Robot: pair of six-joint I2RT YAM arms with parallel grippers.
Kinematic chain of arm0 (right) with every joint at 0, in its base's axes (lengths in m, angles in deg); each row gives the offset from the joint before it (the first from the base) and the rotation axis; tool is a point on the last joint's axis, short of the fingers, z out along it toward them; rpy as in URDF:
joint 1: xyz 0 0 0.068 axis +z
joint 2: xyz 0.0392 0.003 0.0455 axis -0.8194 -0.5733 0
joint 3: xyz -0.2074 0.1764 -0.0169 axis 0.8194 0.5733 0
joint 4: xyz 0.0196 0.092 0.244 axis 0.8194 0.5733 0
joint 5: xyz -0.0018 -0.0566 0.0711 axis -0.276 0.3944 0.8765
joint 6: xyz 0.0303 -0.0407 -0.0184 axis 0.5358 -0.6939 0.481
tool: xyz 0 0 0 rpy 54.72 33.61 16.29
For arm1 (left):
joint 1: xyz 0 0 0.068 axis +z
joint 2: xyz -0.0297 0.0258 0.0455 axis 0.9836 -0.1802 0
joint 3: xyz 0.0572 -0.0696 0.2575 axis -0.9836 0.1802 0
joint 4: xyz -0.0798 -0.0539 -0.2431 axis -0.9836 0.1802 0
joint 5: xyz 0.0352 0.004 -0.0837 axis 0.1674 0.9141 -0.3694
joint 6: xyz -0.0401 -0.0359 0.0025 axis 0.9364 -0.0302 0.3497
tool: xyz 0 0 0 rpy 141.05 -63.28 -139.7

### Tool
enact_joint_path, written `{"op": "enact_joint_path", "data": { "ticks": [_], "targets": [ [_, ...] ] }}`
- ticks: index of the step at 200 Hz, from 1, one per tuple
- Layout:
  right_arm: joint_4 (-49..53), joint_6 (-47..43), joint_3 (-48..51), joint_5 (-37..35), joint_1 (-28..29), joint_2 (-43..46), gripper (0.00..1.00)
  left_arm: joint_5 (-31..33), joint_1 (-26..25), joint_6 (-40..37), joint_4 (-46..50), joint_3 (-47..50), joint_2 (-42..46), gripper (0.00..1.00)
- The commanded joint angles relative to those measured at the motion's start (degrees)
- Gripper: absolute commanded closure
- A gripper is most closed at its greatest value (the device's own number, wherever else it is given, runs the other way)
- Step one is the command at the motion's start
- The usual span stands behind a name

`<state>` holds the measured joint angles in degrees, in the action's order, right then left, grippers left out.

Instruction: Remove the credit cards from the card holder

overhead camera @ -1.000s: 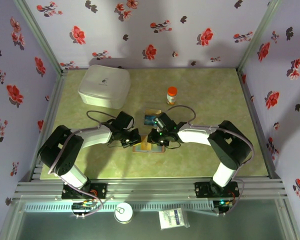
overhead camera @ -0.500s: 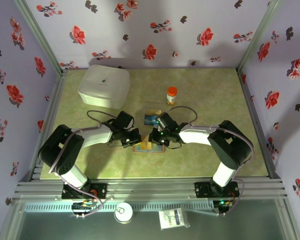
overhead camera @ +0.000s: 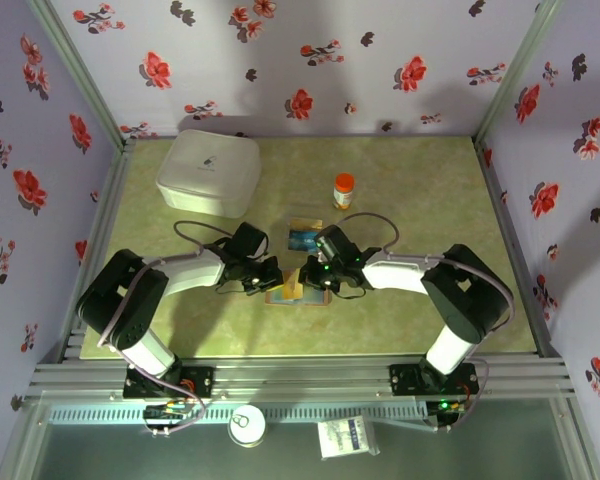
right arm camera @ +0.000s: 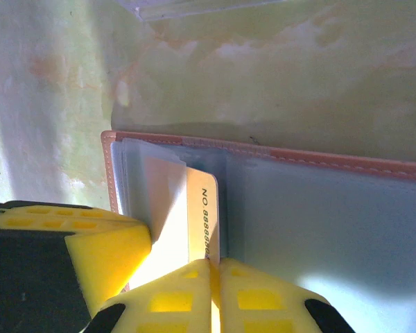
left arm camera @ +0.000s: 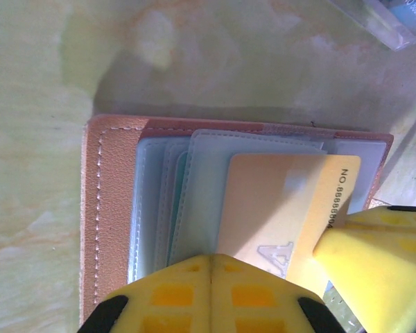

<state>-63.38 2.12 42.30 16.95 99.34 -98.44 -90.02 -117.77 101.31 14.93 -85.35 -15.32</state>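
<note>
Jaws on my right gripper (right arm camera: 213,276) pinch the yellow card (right arm camera: 193,208), which juts lengthwise from the card holder (right arm camera: 319,229) toward them; my left gripper (left arm camera: 211,277) sits pressed together.

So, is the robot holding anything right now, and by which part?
The right end effector pinches the yellowish card by its protruding numbered edge. The left end effector is shut against the card holder; a grip there cannot be told.

Soft overhead light, faint shadows on floral wall (overhead camera: 300,60), wrist views glary, foreground blurred.

Lab test booth w/ alu frame (overhead camera: 300,372), floral walls (overhead camera: 310,70)
</note>
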Motion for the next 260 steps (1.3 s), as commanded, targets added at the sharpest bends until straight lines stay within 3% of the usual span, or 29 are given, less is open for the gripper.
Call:
{"op": "enact_joint_path", "data": {
  "ticks": [1,78,138,206,260],
  "targets": [
    [3.98,-0.86,1.14,-1.4,-0.79,2.13,0.91,2.01,-0.3,0.07,1.94,1.92,0.63,1.0],
    [10.99,-3.35,-0.74,-3.97,-0.98,7.47,0.95,2.38,-0.32,0.93,1.19,3.53,2.87,1.0],
    [19.7,-11.61,-7.29,-5.53,-1.4,8.05,0.98,2.66,-0.27,1.17,1.41,1.87,4.17,1.0],
    [33.42,-39.19,-15.82,-8.43,-1.61,7.98,1.0,3.41,-0.34,0.73,3.99,-0.86,4.83,0.99],
    [44.13,-61.42,-25.84,-14.9,-1.76,3.88,1.0,6.11,0.17,-1.07,8.59,-1.91,5.89,0.97]
  ]
}}
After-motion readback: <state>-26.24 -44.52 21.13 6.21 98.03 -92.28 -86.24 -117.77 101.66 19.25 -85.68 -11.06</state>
